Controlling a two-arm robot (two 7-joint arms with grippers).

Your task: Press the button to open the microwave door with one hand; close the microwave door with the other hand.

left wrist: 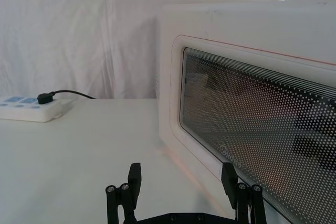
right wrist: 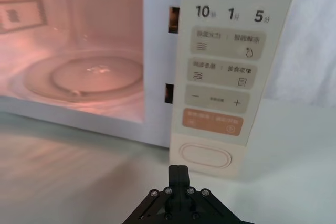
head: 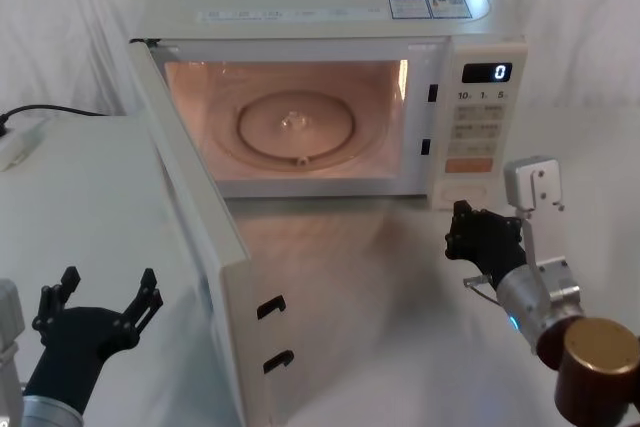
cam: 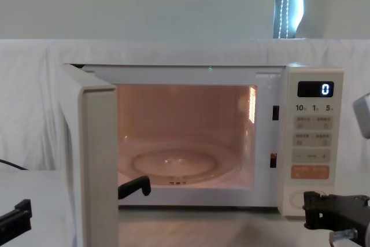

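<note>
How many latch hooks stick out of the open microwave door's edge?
2. Both sit on the inner edge of the microwave door, low in the head view: upper hook, lower hook. None looks hidden.

We see the microwave door (head: 215, 277) in smooth cream plastic, its window (left wrist: 262, 129) a dotted mesh under gloss. The button (right wrist: 205, 156) looks like matt plastic. We note white cloth (cam: 34, 102) draped behind, and both grippers, left (head: 105, 302) and right (head: 470, 237), matt black.
</note>
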